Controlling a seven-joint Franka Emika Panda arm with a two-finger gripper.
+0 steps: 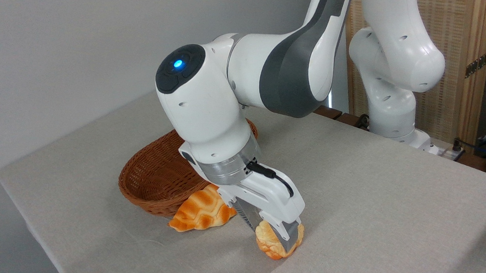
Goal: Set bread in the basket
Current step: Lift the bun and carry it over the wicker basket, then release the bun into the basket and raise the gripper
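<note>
The white two-finger gripper (278,234) is closing on the small golden-orange ruffled bun (271,244), seemingly just touching the beige tablecloth (384,194), right of the brown oval wicker basket (154,179). A shallow grip could slip on lifting.

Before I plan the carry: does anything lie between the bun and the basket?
Yes. The gripper is on the bun, and the braided loaf lies against the basket's near side, roughly between them.

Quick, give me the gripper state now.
Gripper: closing on the small bun, at the table surface; basket empty as far as visible.
</note>
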